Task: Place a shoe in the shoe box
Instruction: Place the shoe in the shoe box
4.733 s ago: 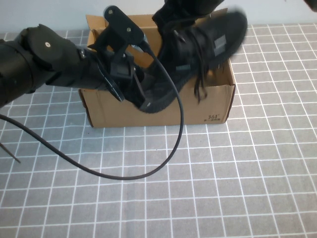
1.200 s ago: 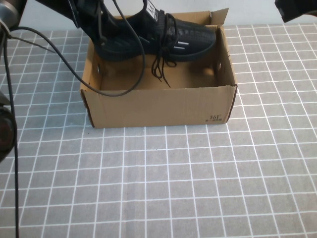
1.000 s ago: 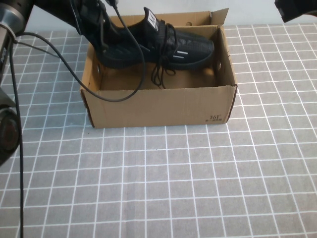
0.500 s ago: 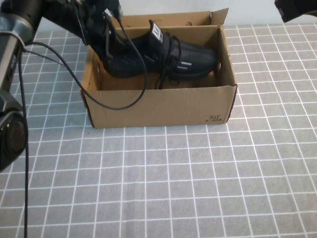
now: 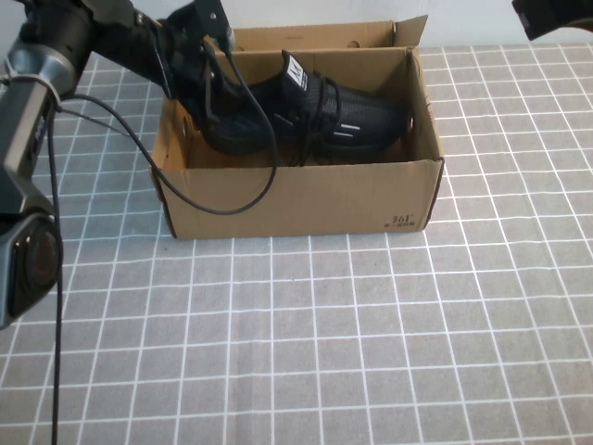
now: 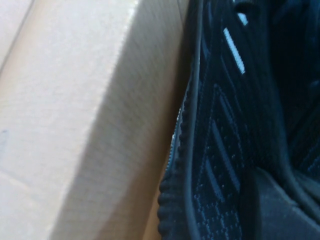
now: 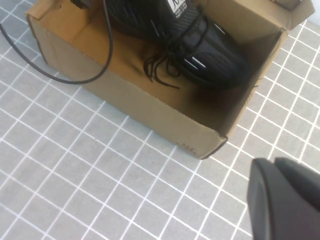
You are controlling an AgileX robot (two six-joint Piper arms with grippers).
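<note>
The shoe point(image 5: 324, 116), a black knit sneaker with thin white side stripes and a white-tagged tongue, lies inside the brown shoe box point(image 5: 296, 199), toe toward the right end, laces trailing onto the box floor. My left gripper point(image 5: 211, 97) reaches over the box's left wall and is shut on the shoe's heel. In the left wrist view the shoe's knit side point(image 6: 225, 125) fills the picture beside a cardboard wall point(image 6: 90, 100). My right gripper point(image 7: 274, 167) hangs shut and empty high above the table to the right of the shoe box point(image 7: 150, 120); its arm point(image 5: 556, 19) shows at the high view's top right.
A black cable point(image 5: 232, 199) from the left arm drapes over the box's front wall. The box stands on a grey mat point(image 5: 324, 352) with a white grid. A back flap point(image 5: 408, 31) stands upright.
The left gripper has lowered the shoe from above the back rim down into the box. The right arm has moved up and away to the right.
</note>
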